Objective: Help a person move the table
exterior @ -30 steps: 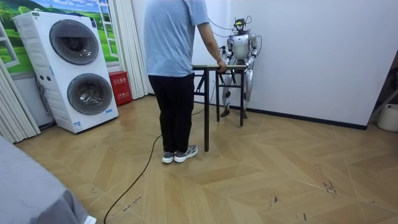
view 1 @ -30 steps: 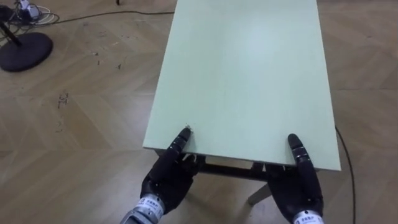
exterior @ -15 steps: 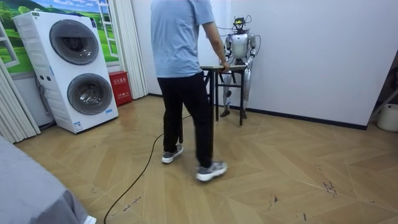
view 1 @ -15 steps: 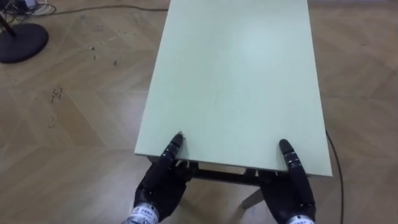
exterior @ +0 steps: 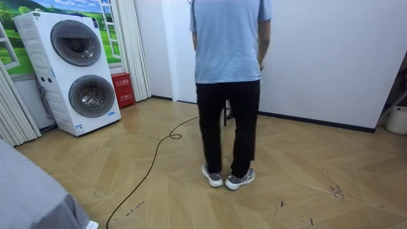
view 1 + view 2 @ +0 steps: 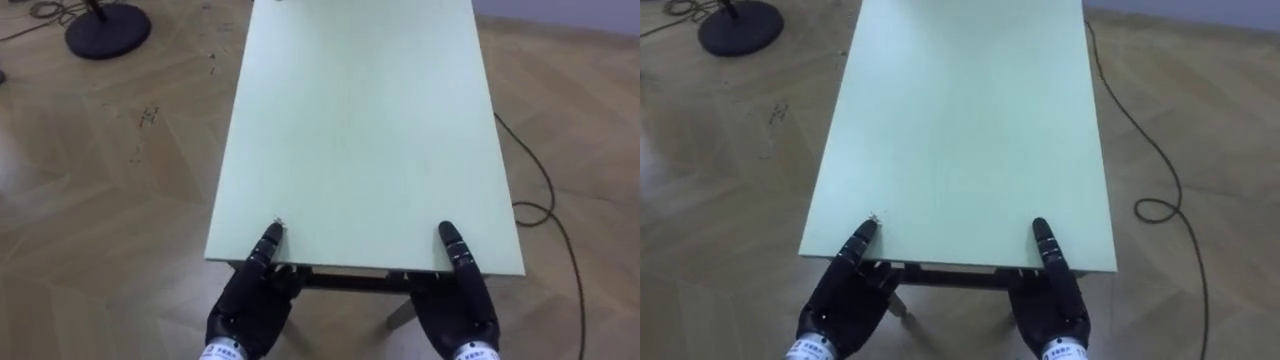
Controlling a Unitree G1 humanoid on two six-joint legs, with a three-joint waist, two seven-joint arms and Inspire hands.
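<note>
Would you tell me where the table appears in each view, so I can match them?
Left eye view: the table fills the centre, its near edge held by the left hand and right hand.
Right eye view: the same, set slightly further left.
Room view: hidden behind the person at centre.
Shared landmark: the wood floor; both eye views also share the round black base at upper left.

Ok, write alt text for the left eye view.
Seen from above, the robot's left hand and right hand are at the near edge of a pale green table. Around it is wooden floor, with a dark round base at upper left.
</note>
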